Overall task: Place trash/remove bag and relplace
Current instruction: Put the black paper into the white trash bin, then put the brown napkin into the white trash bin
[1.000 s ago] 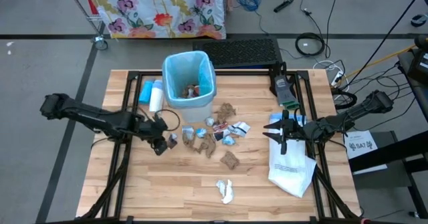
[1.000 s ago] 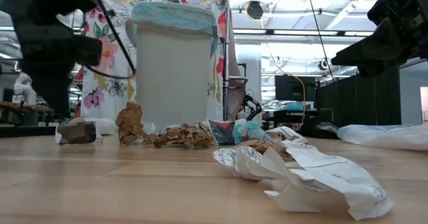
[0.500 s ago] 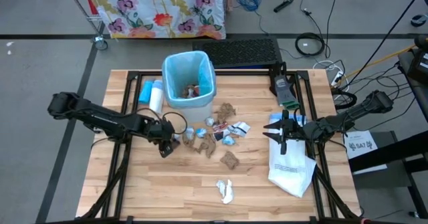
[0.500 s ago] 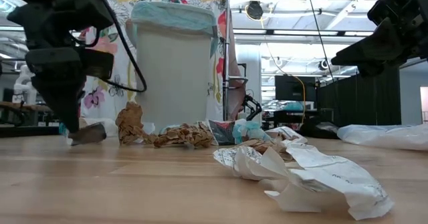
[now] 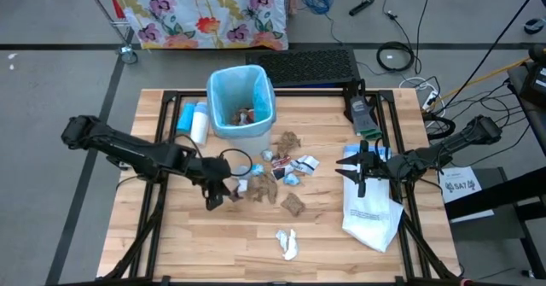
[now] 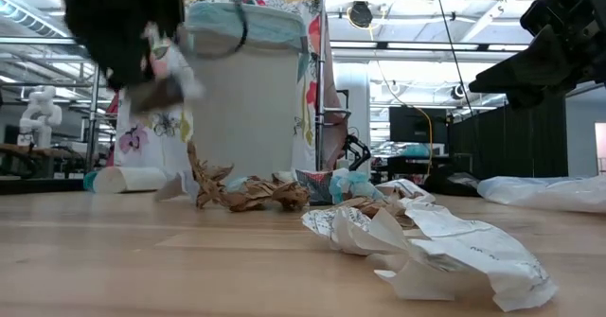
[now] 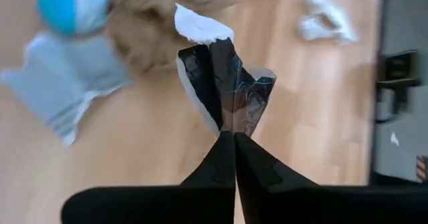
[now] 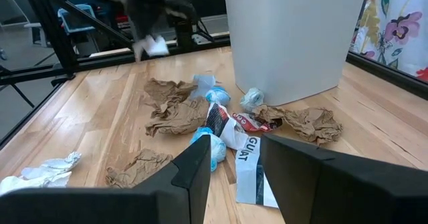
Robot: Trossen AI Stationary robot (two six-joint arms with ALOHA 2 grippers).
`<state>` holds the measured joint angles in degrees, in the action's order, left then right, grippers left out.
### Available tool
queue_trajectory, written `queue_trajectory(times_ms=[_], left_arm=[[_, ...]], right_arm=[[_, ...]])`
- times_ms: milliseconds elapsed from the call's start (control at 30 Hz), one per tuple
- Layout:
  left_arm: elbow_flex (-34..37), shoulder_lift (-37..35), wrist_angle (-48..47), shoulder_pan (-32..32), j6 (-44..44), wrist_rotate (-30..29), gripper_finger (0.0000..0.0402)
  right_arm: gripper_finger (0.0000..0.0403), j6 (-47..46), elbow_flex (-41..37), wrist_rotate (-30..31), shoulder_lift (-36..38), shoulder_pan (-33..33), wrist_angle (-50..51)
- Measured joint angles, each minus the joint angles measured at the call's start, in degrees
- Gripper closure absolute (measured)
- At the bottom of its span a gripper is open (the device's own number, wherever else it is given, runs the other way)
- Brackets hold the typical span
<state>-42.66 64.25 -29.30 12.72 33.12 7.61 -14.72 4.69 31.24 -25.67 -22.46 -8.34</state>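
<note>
left gripper (image 7: 234, 134) clamped on dark crumpled wrapper (image 7: 227, 90), lifted off table. judgement: keep grip firm, carry over blue-lined bin (image 5: 241, 102) before release. right gripper (image 5: 362, 173) waits half-open, empty.

bag (image 5: 241, 85) light blue | scraps (image 5: 294, 204) brown, white | curtain (image 5: 205, 8) floral
</note>
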Motion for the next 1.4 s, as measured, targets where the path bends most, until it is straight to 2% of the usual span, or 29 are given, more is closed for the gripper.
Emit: queue_trajectory(times_ms=[267, 433, 633, 800, 1033, 1200, 1400], left_arm=[[-20.38, 0.00, -8.95, -1.02, -13.80, -5.39, 0.0401], [-33.50, 0.16, -16.49, -6.49, -24.17, -11.35, 0.0401], [-43.66, 0.33, -20.93, -16.57, -36.22, -14.33, 0.0401], [-47.39, 2.21, -20.75, -26.85, -43.40, -14.48, 0.0401], [-47.50, 6.65, -22.05, -38.23, -44.43, -13.66, 0.0386], [-47.55, 8.95, -24.22, -40.45, -45.62, -10.65, 0.0332], [-47.55, 12.74, -25.55, -40.85, -46.07, -10.88, 0.0251]], right_arm=[[0.0280, 0.00, 0.00, 0.00, 0.00, 0.00, 0.00], [0.0280, 0.01, 0.00, 0.00, 0.00, 0.00, 0.02], [0.0280, 0.00, 0.00, 0.00, 0.00, 0.00, 0.02], [0.0280, 0.01, 0.00, -0.01, 0.01, 0.00, 0.02], [0.0280, 0.01, 0.00, 0.00, 0.00, 0.00, 0.02], [0.0280, 0.02, 0.00, 0.00, 0.00, 0.00, 0.00], [0.0280, 0.00, 0.00, 0.00, 0.00, 0.00, 0.02]])
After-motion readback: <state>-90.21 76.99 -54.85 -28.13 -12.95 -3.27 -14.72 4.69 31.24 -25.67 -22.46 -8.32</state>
